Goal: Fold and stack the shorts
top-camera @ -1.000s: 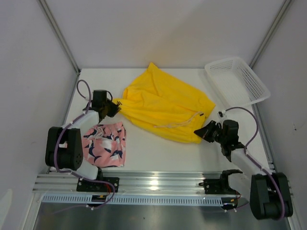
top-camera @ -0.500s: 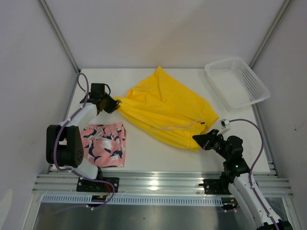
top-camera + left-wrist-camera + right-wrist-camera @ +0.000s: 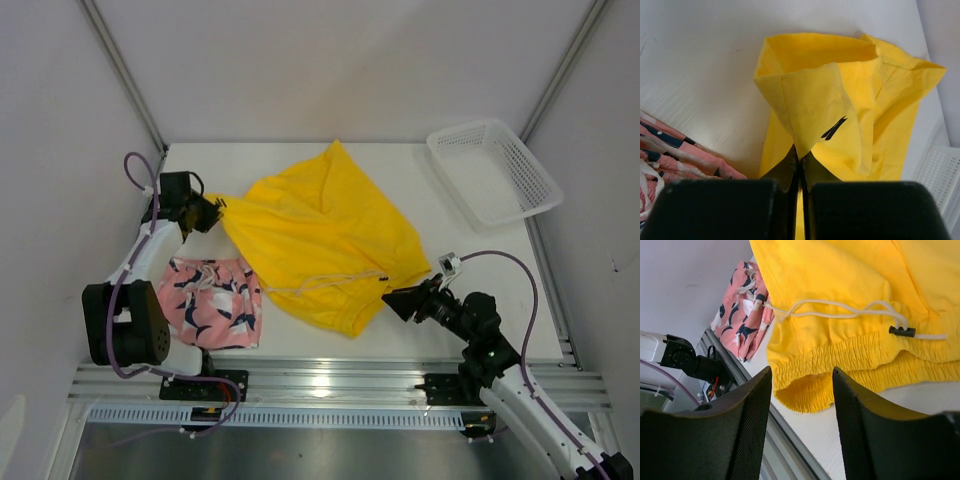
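The yellow shorts (image 3: 320, 240) lie spread across the middle of the table, their elastic waistband (image 3: 840, 365) and white drawstring at the near side. My left gripper (image 3: 212, 207) is shut on a hem corner of the yellow shorts (image 3: 820, 100) at the far left, near a small dark logo (image 3: 833, 127). My right gripper (image 3: 400, 300) stands open just off the waistband's near corner, with nothing between its fingers (image 3: 860, 430). The pink shorts (image 3: 217, 300) with navy-and-white print lie folded at the near left, also visible as pink shorts (image 3: 742, 310) in the right wrist view.
A white mesh basket (image 3: 493, 170) sits at the far right corner. White walls close in the table on both sides and at the back. A metal rail (image 3: 330, 380) runs along the near edge.
My right gripper let go of the waistband and opened. My left gripper pulled its corner farther left, dragging the yellow shorts leftward.
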